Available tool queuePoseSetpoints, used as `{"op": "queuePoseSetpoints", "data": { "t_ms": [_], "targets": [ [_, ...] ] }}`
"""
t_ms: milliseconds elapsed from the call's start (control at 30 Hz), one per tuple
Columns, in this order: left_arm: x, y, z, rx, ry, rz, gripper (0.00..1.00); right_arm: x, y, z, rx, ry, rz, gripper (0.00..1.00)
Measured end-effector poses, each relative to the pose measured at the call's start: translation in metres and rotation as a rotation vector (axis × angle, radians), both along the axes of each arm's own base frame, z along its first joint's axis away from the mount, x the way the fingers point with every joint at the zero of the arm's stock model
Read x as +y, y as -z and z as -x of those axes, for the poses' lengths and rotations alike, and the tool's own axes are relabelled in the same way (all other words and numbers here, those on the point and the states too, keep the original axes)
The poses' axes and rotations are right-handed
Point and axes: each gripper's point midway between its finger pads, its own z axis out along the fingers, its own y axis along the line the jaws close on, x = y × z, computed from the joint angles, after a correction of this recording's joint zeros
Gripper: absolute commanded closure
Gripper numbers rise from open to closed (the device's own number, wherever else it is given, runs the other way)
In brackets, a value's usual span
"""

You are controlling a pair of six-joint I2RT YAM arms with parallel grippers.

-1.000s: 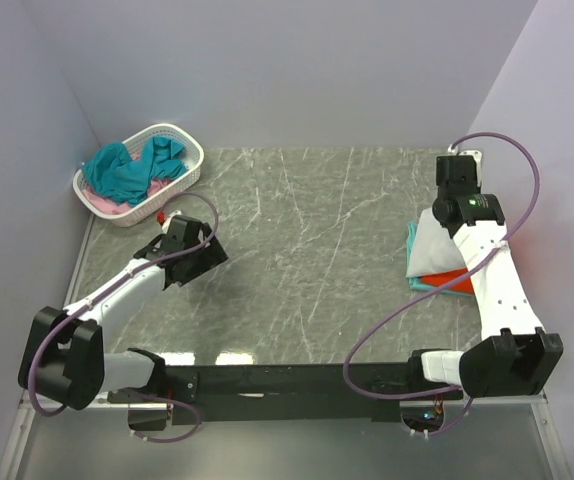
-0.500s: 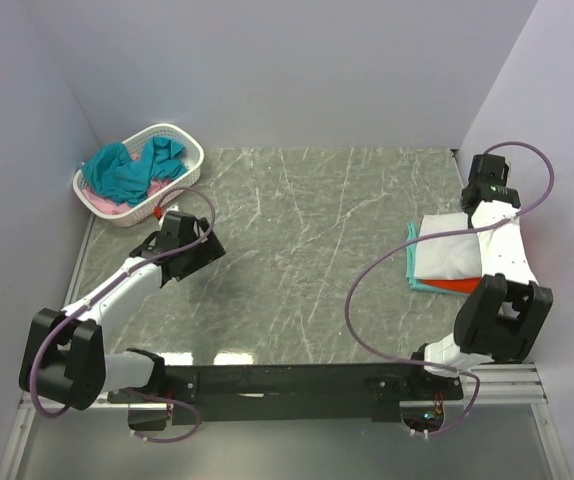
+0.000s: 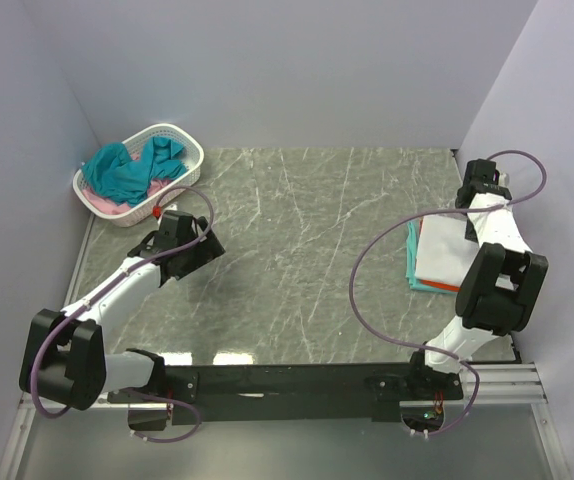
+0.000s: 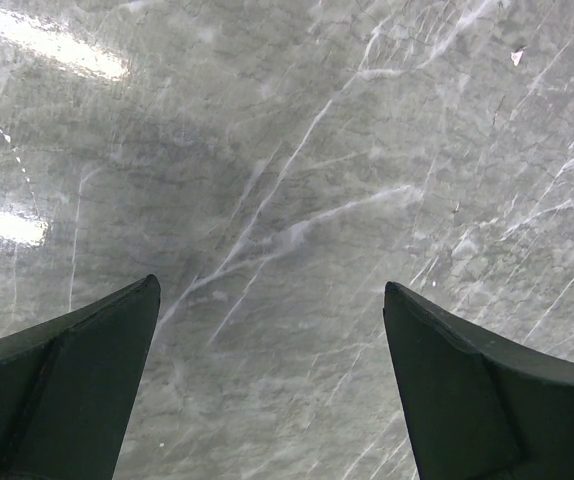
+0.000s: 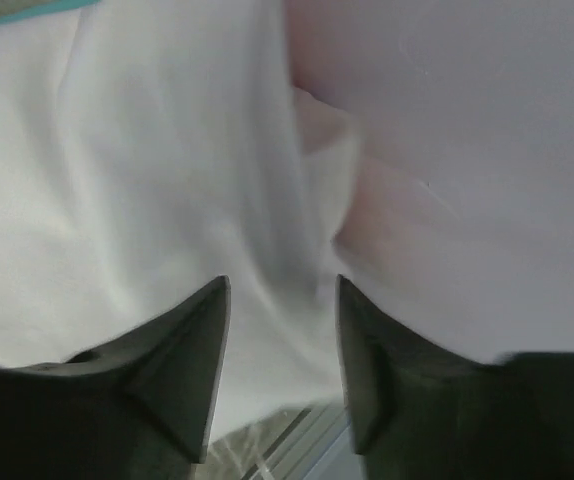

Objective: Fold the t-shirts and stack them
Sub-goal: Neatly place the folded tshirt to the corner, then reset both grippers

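The white shirt [image 3: 439, 255] lies folded at the table's [image 3: 307, 250] right edge, on a red shirt [image 3: 454, 287] and a teal shirt [image 3: 411, 252]. The right gripper [image 5: 282, 290] hangs over its far right part, fingers narrowly apart above the cloth. The left gripper [image 4: 269, 285] hovers over the table's left, fingers wide. Teal shirts [image 3: 127, 170] and a pink shirt [image 3: 102, 203] sit in the basket [image 3: 189, 175], far left.

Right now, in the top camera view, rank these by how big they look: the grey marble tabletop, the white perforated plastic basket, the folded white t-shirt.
1. grey marble tabletop
2. white perforated plastic basket
3. folded white t-shirt, though the right arm hides part of it
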Motion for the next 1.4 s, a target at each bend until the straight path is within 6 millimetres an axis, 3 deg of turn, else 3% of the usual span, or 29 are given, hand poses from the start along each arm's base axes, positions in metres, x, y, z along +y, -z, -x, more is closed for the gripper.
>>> {"op": "queuePoseSetpoints", "data": {
  "t_ms": [33, 100, 133, 333, 533, 700, 967, 1133, 1267, 1400],
  "targets": [
    [0.0, 0.0, 0.0, 0.0, -0.001, 0.0, 0.01, 0.0, 0.001, 0.001, 0.001, 0.013, 0.0, 0.25],
    [0.0, -0.001, 0.0, -0.003, -0.001, 0.0, 0.01, 0.002, 0.002, 0.002, -0.015, 0.028, -0.012, 0.23],
    [0.0, -0.002, 0.0, -0.006, -0.003, 0.002, 0.01, 0.003, 0.002, 0.001, -0.027, 0.029, -0.021, 0.16],
    [0.002, -0.012, -0.001, -0.033, -0.02, 0.015, 0.01, 0.034, -0.02, -0.015, -0.263, -0.041, -0.164, 0.13],
    [0.006, -0.023, 0.005, -0.049, -0.06, 0.028, 0.01, 0.082, -0.067, -0.022, -0.605, -0.187, -0.313, 0.11],
    [0.013, -0.043, 0.01, -0.101, -0.105, 0.038, 0.01, 0.128, -0.088, -0.029, -0.801, -0.337, -0.486, 0.1],
    [0.029, -0.074, 0.019, -0.168, -0.182, 0.035, 0.01, 0.182, -0.081, -0.029, -0.923, -0.457, -0.747, 0.09],
    [0.039, -0.091, 0.027, -0.21, -0.231, 0.035, 0.01, 0.22, -0.068, -0.017, -0.98, -0.552, -0.935, 0.09],
    [0.045, -0.102, 0.032, -0.236, -0.258, 0.034, 0.01, 0.232, -0.059, -0.01, -0.987, -0.554, -1.01, 0.08],
    [0.05, -0.108, 0.037, -0.254, -0.279, 0.032, 0.01, 0.236, -0.064, -0.007, -1.029, -0.566, -1.025, 0.08]
  ]
}}
